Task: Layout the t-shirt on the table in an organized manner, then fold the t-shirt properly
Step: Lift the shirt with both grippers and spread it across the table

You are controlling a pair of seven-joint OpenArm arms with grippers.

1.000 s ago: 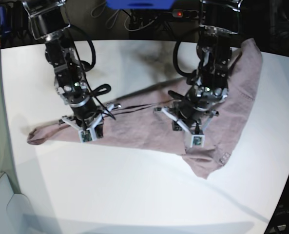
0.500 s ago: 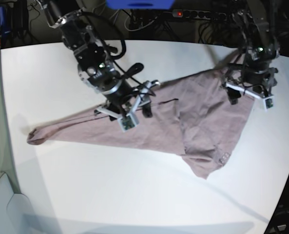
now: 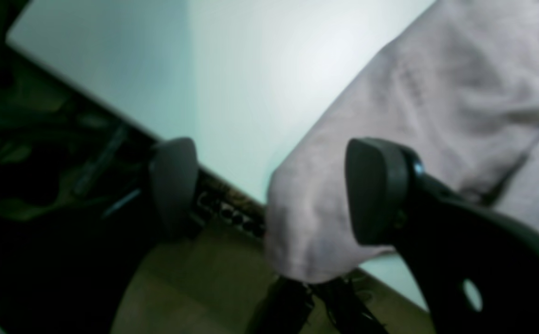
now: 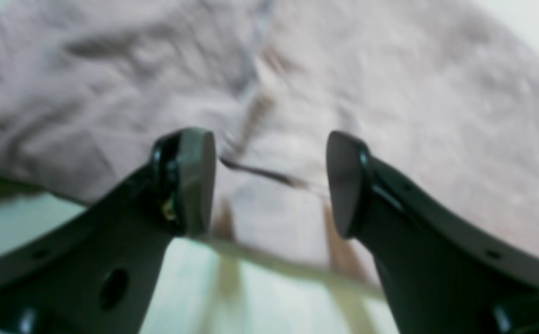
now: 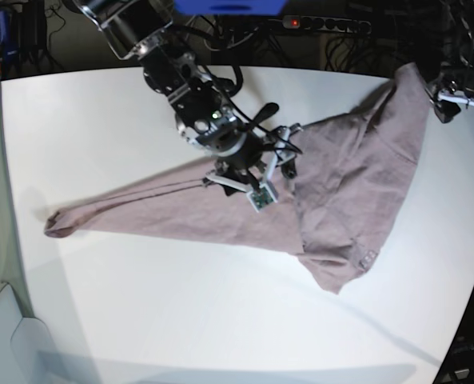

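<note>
The dusty mauve t-shirt (image 5: pixel 340 176) lies on the white table (image 5: pixel 101 120) as a long wrinkled triangle, one tip at the far left and a corner at the back right edge. My right gripper (image 5: pixel 272 178) hovers over the shirt's middle. In the right wrist view it (image 4: pixel 267 181) is open, with creased t-shirt (image 4: pixel 390 116) below and nothing between the fingers. My left gripper (image 5: pixel 463 102) is at the table's far right edge. In the left wrist view it (image 3: pixel 274 190) is open around a t-shirt (image 3: pixel 436 106) corner that droops over the table (image 3: pixel 204 69) edge, without pinching it.
A blue object (image 5: pixel 229 6), a power strip (image 5: pixel 316 24) with a red light and cables sit behind the table's back edge. The curved table edge runs close by the left arm. A pale grey surface (image 5: pixel 5 336) shows at the lower left.
Both grippers have opened and let go of the shirt. The right arm has travelled from the shirt's left end to its middle. The left arm has swung from the middle to the back right corner.
</note>
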